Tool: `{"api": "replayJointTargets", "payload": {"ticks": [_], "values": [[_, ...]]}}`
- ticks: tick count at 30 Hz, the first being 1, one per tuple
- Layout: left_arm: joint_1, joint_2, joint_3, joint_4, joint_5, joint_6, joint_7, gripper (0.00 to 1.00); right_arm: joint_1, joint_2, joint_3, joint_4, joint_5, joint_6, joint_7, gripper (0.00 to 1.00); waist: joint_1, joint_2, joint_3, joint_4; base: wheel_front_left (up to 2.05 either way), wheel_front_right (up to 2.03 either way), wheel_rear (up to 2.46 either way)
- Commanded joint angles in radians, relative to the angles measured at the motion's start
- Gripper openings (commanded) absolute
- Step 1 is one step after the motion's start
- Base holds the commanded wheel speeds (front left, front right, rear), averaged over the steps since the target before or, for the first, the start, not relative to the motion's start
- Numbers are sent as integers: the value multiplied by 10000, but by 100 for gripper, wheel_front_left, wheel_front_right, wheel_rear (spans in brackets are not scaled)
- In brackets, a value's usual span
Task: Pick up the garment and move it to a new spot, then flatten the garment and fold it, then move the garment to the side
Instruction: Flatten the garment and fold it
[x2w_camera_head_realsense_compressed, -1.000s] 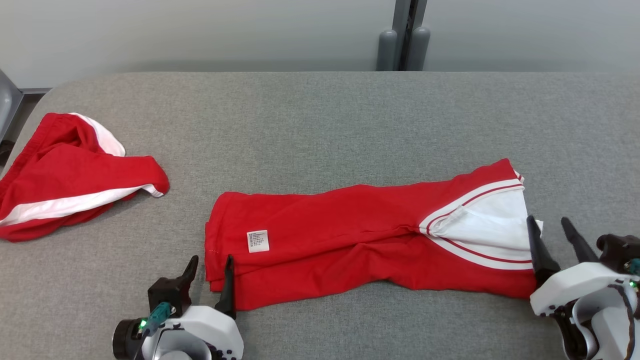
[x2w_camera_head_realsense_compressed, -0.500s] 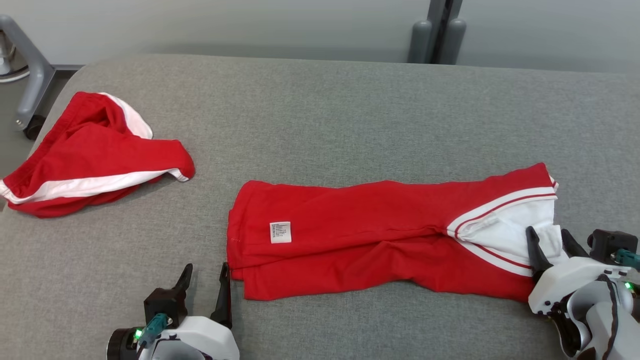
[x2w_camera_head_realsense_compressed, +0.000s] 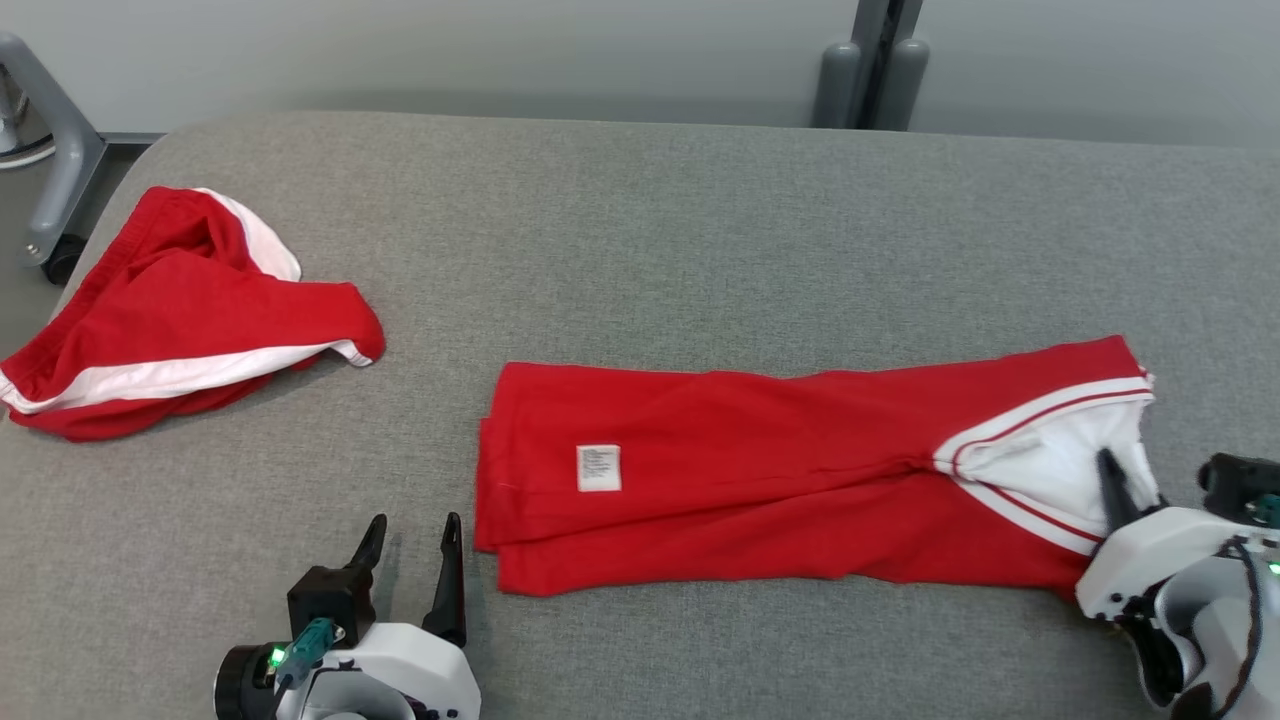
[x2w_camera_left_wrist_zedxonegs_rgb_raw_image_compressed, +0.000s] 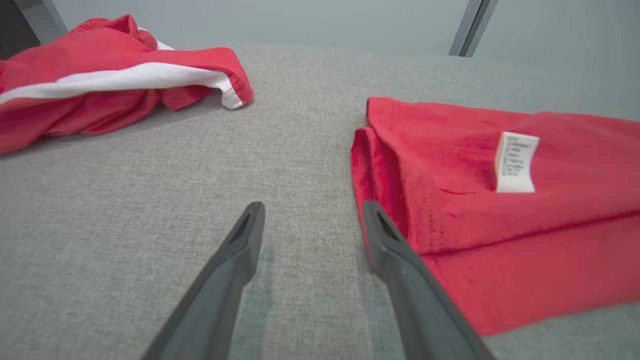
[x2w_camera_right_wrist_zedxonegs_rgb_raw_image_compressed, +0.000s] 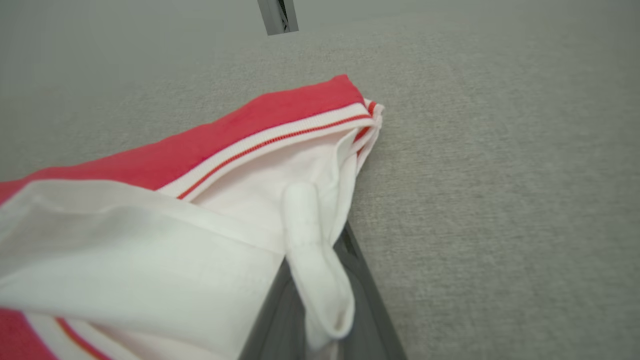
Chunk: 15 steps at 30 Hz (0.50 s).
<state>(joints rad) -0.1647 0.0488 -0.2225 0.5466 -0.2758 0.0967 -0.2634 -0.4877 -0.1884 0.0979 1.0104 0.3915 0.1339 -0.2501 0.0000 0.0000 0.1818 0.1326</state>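
You've got the garment (x2w_camera_head_realsense_compressed: 760, 470) lying in a long red strip across the right half of the table (x2w_camera_head_realsense_compressed: 640, 230), close to the near edge, with its length running left to right. Its white label (x2w_camera_head_realsense_compressed: 599, 468) faces up near the left end.

Right claw (x2w_camera_head_realsense_compressed: 1125, 490): at the near right corner, clamped on the white neck end (x2w_camera_head_realsense_compressed: 1050, 465) of the garment. Your right wrist view shows the white cloth (x2w_camera_right_wrist_zedxonegs_rgb_raw_image_compressed: 200, 240) bunched between the two fingers at that claw (x2w_camera_right_wrist_zedxonegs_rgb_raw_image_compressed: 325, 280), with a roll of it draped over them. Red-striped trim (x2w_camera_right_wrist_zedxonegs_rgb_raw_image_compressed: 280, 137) sits just beyond.

Left claw (x2w_camera_head_realsense_compressed: 415, 525): near edge, left of centre, fingers spread, gripping nothing. It's just beside the garment's left hem. In the left wrist view the claw (x2w_camera_left_wrist_zedxonegs_rgb_raw_image_compressed: 310, 215) points at bare table, and the garment (x2w_camera_left_wrist_zedxonegs_rgb_raw_image_compressed: 500, 210) starts right at its right finger; you can't tell from that view if they touch. Label (x2w_camera_left_wrist_zedxonegs_rgb_raw_image_compressed: 516, 161) is further along.

Second garment (x2w_camera_head_realsense_compressed: 180, 310), red and white, is crumpled at the far left corner, well apart from both claws.
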Motion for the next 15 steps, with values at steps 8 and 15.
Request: {"api": "replayJointTargets", "payload": {"ticks": [8, 15], "values": [[69, 42, 93, -4, 53, -56, -15, 100, 303, -219, -1607, -1354, -922, -34, -152, 0, 0, 0, -145, -612, 0, 0, 0], [25, 43, 61, 36, -79, -73, -15, 100, 949, 500, -927, -3182, -1122, -32, -154, 0, 0, 0, -254, -917, 0, 0, 0]]}}
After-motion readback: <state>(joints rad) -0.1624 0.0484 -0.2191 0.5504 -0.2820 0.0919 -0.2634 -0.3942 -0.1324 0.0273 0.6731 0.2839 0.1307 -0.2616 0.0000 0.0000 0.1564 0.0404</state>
